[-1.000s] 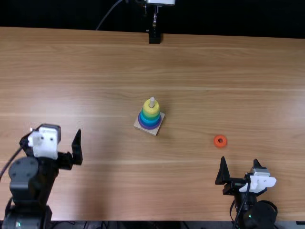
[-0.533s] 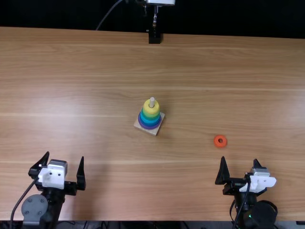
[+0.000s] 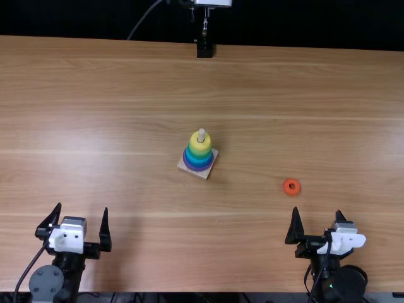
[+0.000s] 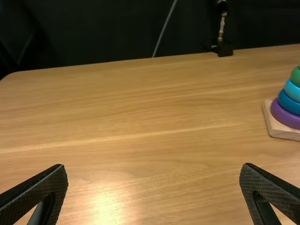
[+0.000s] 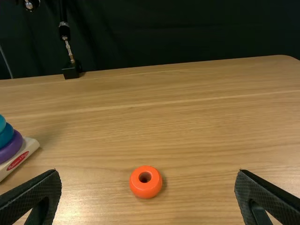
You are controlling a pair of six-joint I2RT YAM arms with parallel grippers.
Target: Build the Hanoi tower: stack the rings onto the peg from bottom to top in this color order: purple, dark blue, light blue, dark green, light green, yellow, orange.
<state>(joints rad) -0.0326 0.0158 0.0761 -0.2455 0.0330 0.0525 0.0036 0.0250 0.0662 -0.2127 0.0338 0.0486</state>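
Near right hand, ring (orange)

The left gripper has drawn back toward the near edge of the table; then shifted slightly left

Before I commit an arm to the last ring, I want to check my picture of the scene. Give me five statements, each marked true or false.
1. The orange ring lies on the table. True.
2. The purple ring is the top one on the peg. False: the yellow ring is.
3. The left gripper is nearer the orange ring. False: the right gripper is.
4. The right gripper's jaws are open, with nothing held. True.
5. The left gripper's jaws are shut. False: they stand wide apart.
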